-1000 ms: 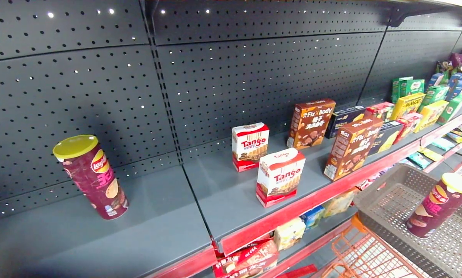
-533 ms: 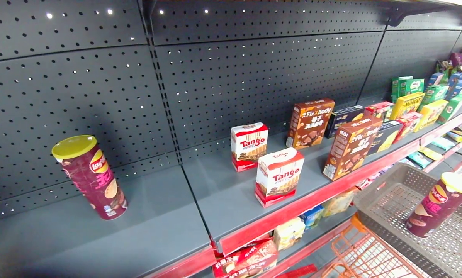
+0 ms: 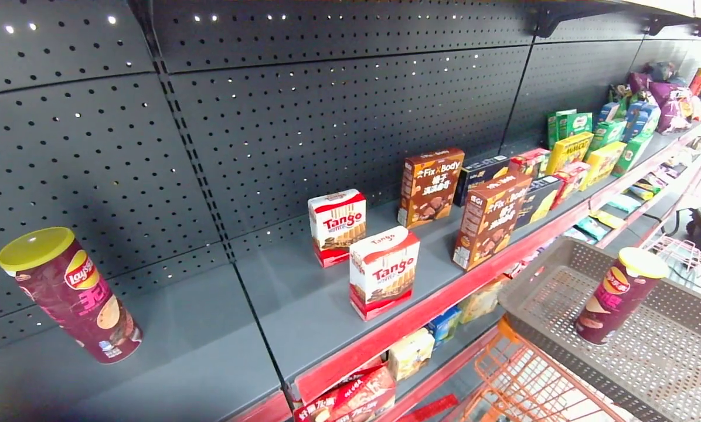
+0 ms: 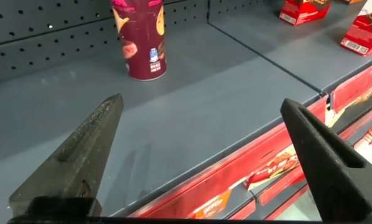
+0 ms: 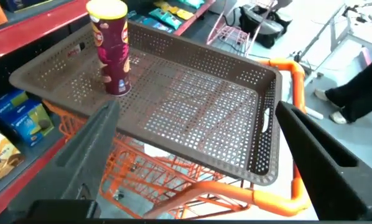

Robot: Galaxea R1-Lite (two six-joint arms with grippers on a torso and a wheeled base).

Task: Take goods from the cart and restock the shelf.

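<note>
Chip can: upright inside basket, near one corner. Right gripper: jaws wide, empty, above basket. Left gripper: jaws wide, well apart from basket. Advice: straddle can mid-body, squeeze squarely, lift straight

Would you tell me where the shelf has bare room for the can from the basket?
The widest bare stretch of shelf lies between the shelf can and the wafer boxes. More room lies in front of that can, toward the red edge. From the brown boxes rightward it is crowded, box beside box.
</note>
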